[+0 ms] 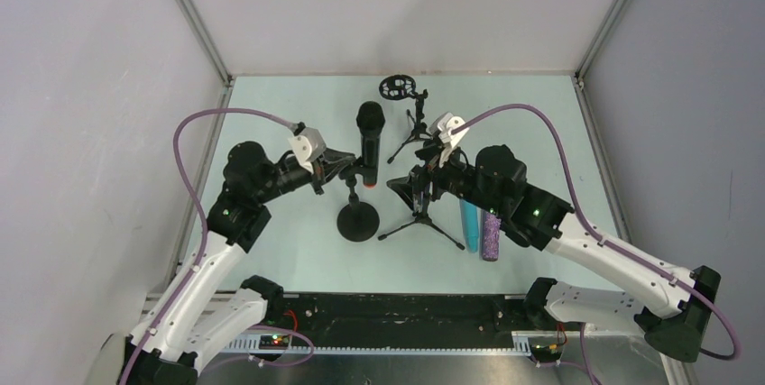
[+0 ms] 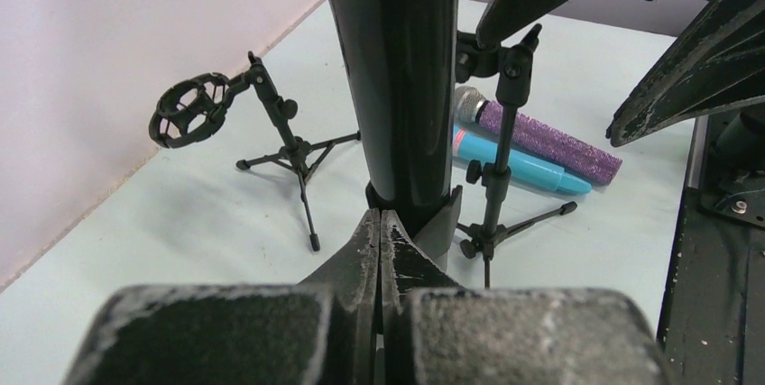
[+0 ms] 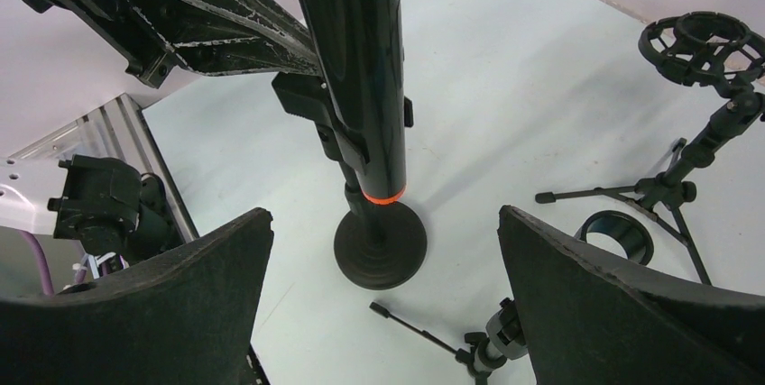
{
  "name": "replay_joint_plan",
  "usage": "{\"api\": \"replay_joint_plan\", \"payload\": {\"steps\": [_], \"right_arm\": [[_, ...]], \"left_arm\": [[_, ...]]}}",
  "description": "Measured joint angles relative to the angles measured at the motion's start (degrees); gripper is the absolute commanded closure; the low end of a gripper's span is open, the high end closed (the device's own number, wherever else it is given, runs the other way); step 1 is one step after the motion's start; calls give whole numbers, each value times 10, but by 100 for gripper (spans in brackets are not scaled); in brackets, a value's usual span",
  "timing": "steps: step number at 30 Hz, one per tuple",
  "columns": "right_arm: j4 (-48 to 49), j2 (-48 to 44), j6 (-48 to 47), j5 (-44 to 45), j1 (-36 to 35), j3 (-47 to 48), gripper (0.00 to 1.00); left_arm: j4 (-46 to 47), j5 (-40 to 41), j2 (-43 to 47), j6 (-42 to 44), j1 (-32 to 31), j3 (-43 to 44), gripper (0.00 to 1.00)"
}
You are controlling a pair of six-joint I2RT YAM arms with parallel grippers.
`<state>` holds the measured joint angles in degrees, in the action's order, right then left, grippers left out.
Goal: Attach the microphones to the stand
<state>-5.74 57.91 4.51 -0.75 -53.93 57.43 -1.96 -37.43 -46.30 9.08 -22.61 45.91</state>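
Observation:
The black microphone (image 1: 368, 137) with an orange-red end stands upright in the clip of a round-base stand (image 1: 357, 221). It also shows in the left wrist view (image 2: 397, 78) and in the right wrist view (image 3: 356, 69), with its orange ring just above the round base (image 3: 379, 245). My left gripper (image 1: 350, 169) is shut, and its tips (image 2: 380, 220) touch the clip at the microphone's lower end with nothing between them. My right gripper (image 1: 413, 183) is open and empty (image 3: 383, 215), facing that stand. The cyan-blue microphone (image 1: 469, 223) and the glittery purple microphone (image 1: 491, 233) lie side by side on the table, partly under the right arm.
A small tripod stand (image 1: 420, 219) with a ring clip (image 3: 615, 233) stands below the right gripper. A second tripod stand with a round shock mount (image 1: 394, 87) is at the back. Grey walls close in the table on the left, back and right.

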Motion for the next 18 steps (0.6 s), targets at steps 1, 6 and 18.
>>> {"api": "replay_joint_plan", "payload": {"steps": [1, 6, 18], "right_arm": [[0, 1, 0, 0, 0, -1, 1], [0, 4, 0, 1, 0, -2, 1], [-1, 4, 0, 1, 0, -2, 1]], "left_arm": [[-2, 2, 1, 0, 0, -2, 100], [-13, 12, 4, 3, -2, -6, 100], [-27, 20, 7, 15, -5, -23, 100]]}}
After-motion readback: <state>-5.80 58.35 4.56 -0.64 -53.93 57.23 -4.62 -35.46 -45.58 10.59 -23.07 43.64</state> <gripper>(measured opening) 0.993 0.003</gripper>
